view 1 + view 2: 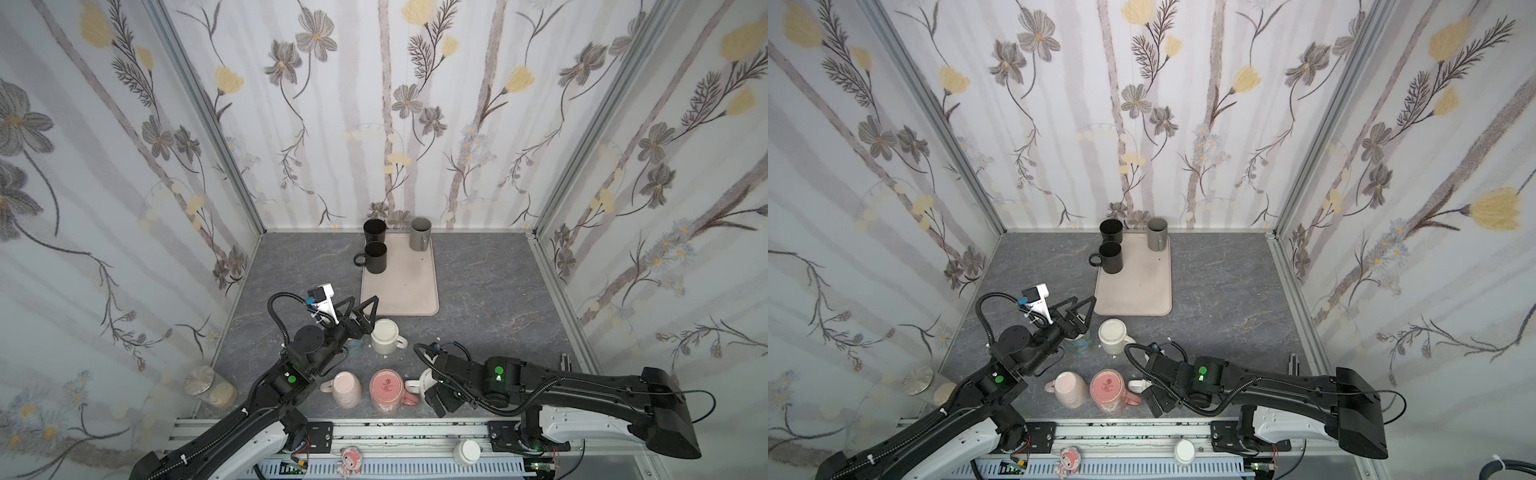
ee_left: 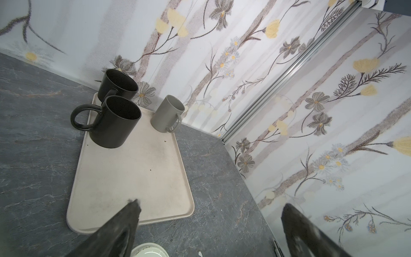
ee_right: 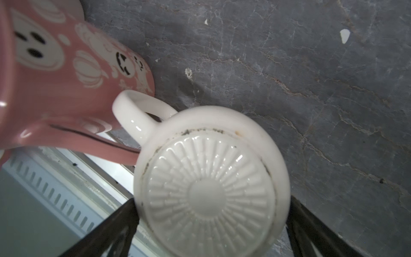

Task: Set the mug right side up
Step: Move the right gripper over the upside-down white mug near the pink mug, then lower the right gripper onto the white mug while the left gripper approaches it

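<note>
A white mug (image 3: 209, 184) stands upside down near the table's front edge, its ribbed base up and its handle (image 3: 133, 115) toward the pink patterned mug. My right gripper (image 3: 211, 207) is open, one finger (image 3: 120, 220) on each side of its body; the mug rests on the table. In both top views the right arm hides most of this mug (image 1: 417, 384) (image 1: 1136, 385). My left gripper (image 1: 363, 300) (image 2: 211, 213) hangs open and empty by the tray's near corner, above another upside-down white mug (image 1: 385, 336) (image 2: 149, 250).
A pink patterned mug (image 1: 386, 390) (image 3: 55, 73) and a pale pink mug (image 1: 347, 388) stand upside down at the front. A blue mug (image 1: 1079, 343) sits under the left wrist. The beige tray (image 1: 409, 286) holds two black mugs (image 1: 376, 257) and a grey mug (image 1: 419, 235), upright. A jar (image 1: 203, 382) stands front left.
</note>
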Robot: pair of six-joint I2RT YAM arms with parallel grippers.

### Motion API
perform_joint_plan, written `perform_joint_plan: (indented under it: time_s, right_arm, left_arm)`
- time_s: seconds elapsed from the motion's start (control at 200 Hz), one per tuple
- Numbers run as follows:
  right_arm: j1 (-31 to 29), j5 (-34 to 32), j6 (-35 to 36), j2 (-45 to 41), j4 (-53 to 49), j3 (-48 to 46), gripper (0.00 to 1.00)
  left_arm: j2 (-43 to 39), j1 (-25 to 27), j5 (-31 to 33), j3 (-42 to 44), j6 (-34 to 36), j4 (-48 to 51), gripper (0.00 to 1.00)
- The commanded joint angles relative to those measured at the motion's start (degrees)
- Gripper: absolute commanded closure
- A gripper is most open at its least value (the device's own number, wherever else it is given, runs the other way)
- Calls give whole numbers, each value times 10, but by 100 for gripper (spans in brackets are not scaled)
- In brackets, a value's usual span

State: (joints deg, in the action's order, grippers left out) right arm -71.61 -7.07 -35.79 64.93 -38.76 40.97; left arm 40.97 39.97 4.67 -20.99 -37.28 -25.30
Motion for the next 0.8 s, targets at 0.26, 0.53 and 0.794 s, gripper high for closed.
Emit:
perform_joint_plan:
  time_s: [0.26,0.53,0.794]
  right_arm:
    - [84,-40,3,1,13,-1,0]
    - [96,-58,-11,-40,8,16,0]
    - [169,-41,-19,-87,10,4,0]
  left_arm:
    - [40,-1,-41,-30,20,3,0]
    - [153,11,-101,-143,77,134,0]
    - [230,110,-62,-213,148,244,9]
